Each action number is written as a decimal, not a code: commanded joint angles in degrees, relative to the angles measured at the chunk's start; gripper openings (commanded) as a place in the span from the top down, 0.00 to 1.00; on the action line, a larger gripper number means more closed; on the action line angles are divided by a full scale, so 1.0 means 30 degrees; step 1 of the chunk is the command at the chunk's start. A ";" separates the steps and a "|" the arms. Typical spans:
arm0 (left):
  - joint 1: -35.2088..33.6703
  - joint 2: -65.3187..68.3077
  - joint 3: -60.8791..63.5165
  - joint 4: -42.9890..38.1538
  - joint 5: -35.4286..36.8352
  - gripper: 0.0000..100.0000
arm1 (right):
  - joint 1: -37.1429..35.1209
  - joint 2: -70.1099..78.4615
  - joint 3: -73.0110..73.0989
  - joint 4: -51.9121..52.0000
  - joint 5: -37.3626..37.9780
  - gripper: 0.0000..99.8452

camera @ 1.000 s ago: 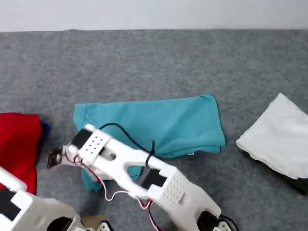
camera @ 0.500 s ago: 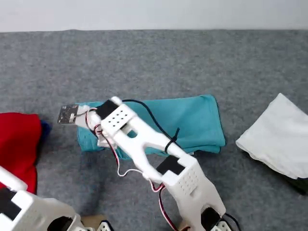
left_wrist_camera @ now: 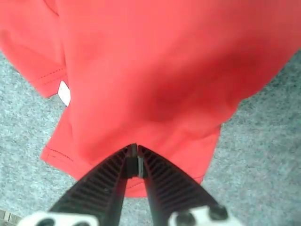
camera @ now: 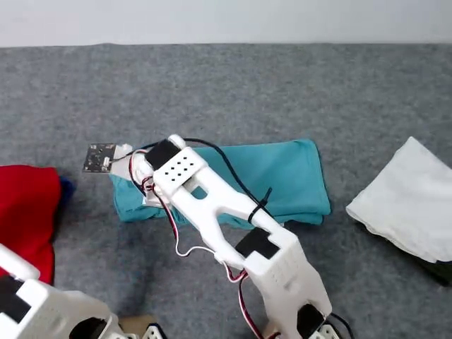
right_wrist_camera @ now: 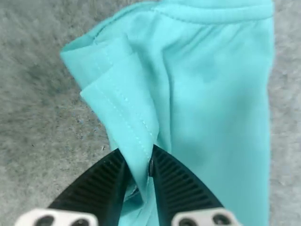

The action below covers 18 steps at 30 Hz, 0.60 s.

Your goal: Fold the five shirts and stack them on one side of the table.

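Observation:
A teal shirt [camera: 282,176] lies folded into a long band at the middle of the grey table. My right arm [camera: 205,205] stretches over its left end. In the right wrist view my right gripper [right_wrist_camera: 139,172] is shut on a hemmed fold of the teal shirt [right_wrist_camera: 216,94], lifted a little off the cloth below. A red shirt [camera: 25,212] lies at the left edge of the table. My left gripper [left_wrist_camera: 133,159] is shut, its tips over the red shirt [left_wrist_camera: 155,70] near a hem. A folded white shirt [camera: 409,201] lies at the right edge.
A dark garment [camera: 441,272] peeks from under the white shirt, and a blue one [camera: 66,187] from behind the red shirt. My left arm's base [camera: 28,296] sits at the front left corner. Bare grey table [camera: 226,85] stretches behind the teal shirt.
My right arm swung away from the front edge toward the teal shirt's far left corner, carrying the loose lower-left part up onto the shirt. The left arm stayed put.

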 commanded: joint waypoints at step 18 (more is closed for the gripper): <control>-0.0088 -0.0322 -0.0132 -0.0293 -0.0088 1.00 | -0.1685 -0.3560 -0.0234 0.2681 0.0147 0.98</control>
